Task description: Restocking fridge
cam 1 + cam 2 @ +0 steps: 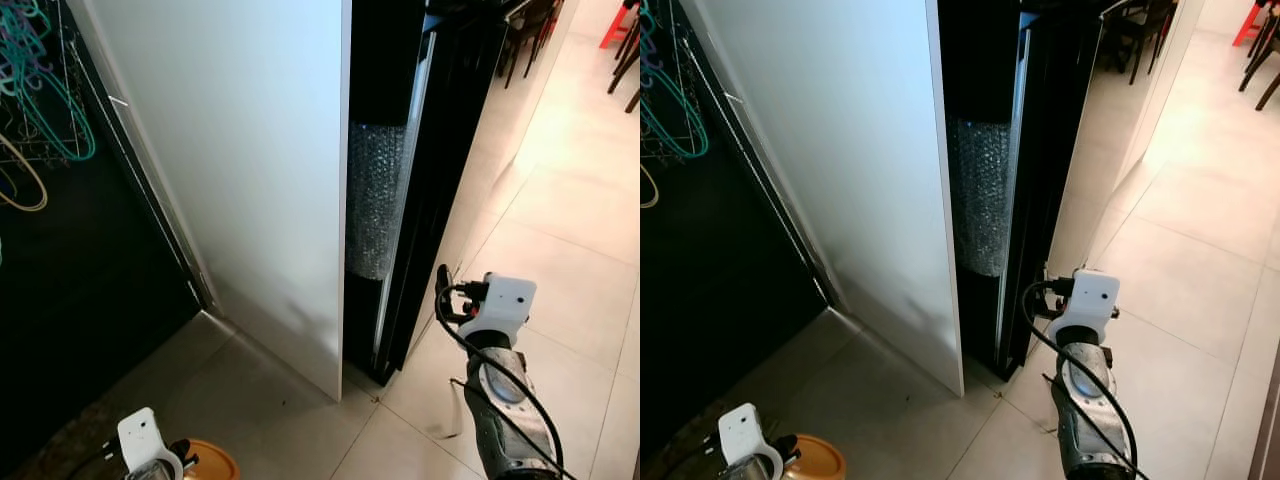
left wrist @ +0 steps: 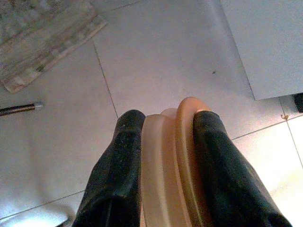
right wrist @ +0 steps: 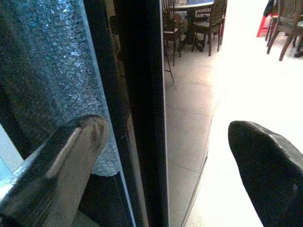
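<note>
The fridge stands ahead beside a white panel (image 1: 230,150). Its black door (image 1: 440,150) is shut, and bubble wrap (image 1: 375,200) shows in the gap between the panel and the fridge. My right gripper (image 3: 165,130) is open at the door's edge, one finger (image 3: 71,161) on the bubble-wrap side and the other on the room side. My right wrist (image 1: 498,305) is low beside the door. My left gripper (image 2: 165,118) hangs low at the left over the floor, shut on stacked orange and tan round discs (image 2: 182,156), seen as an orange rim (image 1: 210,463).
Teal and cream hangers (image 1: 40,90) hang in a dark opening at the left. Pale tiled floor (image 1: 560,250) runs to the right toward dark chairs (image 1: 530,35) and a red stool (image 1: 620,20). A mat (image 2: 42,42) and a thin pen-like rod (image 2: 19,109) lie on the floor.
</note>
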`<state>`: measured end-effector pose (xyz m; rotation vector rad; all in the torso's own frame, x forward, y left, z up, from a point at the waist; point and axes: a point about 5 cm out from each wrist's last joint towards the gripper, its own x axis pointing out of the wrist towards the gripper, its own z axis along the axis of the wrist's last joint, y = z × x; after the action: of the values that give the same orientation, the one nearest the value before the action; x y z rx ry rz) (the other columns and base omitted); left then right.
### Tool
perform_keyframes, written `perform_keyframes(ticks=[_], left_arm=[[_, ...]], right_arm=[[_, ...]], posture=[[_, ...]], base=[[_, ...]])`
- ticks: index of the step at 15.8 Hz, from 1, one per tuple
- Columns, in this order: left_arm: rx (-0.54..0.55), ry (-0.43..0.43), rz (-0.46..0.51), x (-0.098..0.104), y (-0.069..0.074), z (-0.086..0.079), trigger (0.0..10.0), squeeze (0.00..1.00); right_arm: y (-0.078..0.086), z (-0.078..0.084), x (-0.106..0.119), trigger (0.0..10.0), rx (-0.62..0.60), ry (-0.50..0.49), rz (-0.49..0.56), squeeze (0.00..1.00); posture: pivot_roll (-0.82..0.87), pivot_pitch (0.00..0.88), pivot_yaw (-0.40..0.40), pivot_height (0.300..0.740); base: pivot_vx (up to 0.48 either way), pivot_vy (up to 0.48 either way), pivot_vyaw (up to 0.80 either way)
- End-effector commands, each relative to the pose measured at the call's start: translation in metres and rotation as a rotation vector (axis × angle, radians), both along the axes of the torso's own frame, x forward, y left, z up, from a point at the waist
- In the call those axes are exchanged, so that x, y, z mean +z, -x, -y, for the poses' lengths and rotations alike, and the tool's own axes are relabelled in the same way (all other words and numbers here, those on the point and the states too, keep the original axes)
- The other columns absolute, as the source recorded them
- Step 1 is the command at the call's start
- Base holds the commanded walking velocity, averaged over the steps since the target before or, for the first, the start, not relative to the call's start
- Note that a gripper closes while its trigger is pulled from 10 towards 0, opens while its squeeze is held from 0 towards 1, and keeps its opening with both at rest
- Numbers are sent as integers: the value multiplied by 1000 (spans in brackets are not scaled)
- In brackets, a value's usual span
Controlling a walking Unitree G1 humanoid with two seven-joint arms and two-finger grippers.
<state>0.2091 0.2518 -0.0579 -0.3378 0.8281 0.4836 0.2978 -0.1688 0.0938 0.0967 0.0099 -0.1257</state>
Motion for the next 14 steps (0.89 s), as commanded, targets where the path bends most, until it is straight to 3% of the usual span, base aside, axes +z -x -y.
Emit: perform_keyframes(ticks=[1, 6, 14], left_arm=[[-1, -5, -22, -2, 5, -2, 10000, 0], [-10, -5, -22, -2, 5, -1, 10000, 0], [-3, 11, -26, -5, 6, 5, 10000, 0]], right_arm=[[-3, -9, 1, 10000, 25, -8, 8, 0], [-8, -17, 6, 10000, 42, -23, 24, 0], [-9, -11, 5, 10000, 57, 6, 22, 0]], posture=[[-174, 0, 70, 740], [-170, 0, 68, 740], [-162, 0, 23, 740]], base=[[247, 0, 0], [282, 0, 0], [331, 0, 0]])
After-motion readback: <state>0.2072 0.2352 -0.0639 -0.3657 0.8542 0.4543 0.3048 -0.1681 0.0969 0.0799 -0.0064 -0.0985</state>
